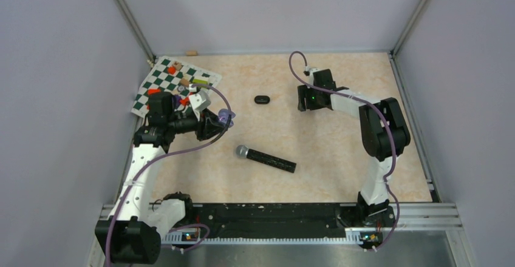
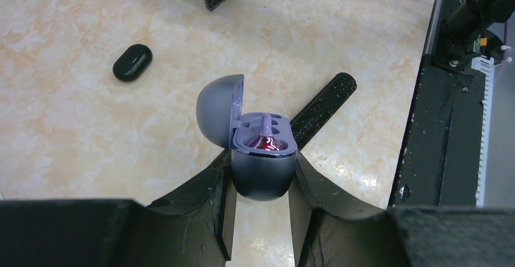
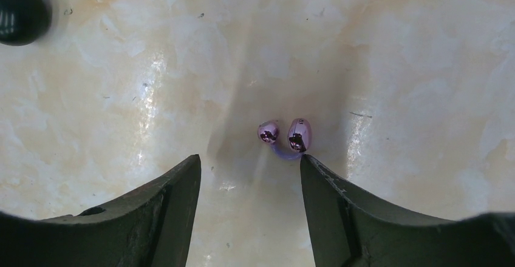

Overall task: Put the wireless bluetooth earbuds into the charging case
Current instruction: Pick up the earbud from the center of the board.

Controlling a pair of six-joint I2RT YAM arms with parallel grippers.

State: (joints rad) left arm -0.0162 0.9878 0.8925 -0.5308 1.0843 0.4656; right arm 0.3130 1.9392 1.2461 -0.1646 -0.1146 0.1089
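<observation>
My left gripper [image 2: 262, 189] is shut on the body of a purple charging case [image 2: 262, 173], held off the table with its lid [image 2: 218, 110] swung open. One glossy purple earbud [image 2: 267, 141] sits in a well of the case. In the top view the case [image 1: 226, 119] is at the left, farther back than the microphone's head. My right gripper [image 3: 249, 161] hangs open over the table. Another purple earbud [image 3: 285, 136] lies on the surface just ahead of the right fingertip [image 3: 311, 168], close to it. In the top view the right gripper [image 1: 305, 102] hides that earbud.
A closed black case [image 1: 262, 99] lies on the table between the arms, and it also shows in the right wrist view's top-left corner [image 3: 18, 9]. A black microphone [image 1: 266, 158] lies in the middle. A checkered mat [image 1: 159, 74] with several small items is at the back left.
</observation>
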